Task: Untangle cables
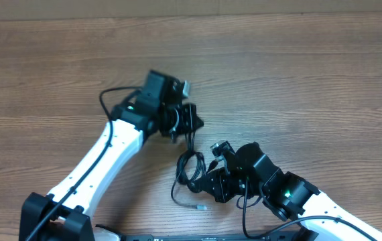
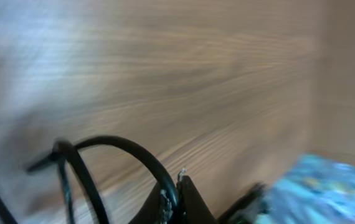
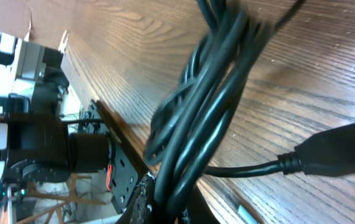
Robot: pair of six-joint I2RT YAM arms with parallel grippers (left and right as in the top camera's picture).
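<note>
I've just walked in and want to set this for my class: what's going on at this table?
Two robot arms are working on a tangle of thin black cables on a wooden table. The right gripper is shut on the bunched loops, which its wrist view shows up close. The left gripper is shut on a strand that runs up out of the bundle. The loops are not yet pulled apart, and one loose plug end lies on the table.

Brown wood-grain table point(image 1: 298, 60) fills view, evenly lit.
</note>
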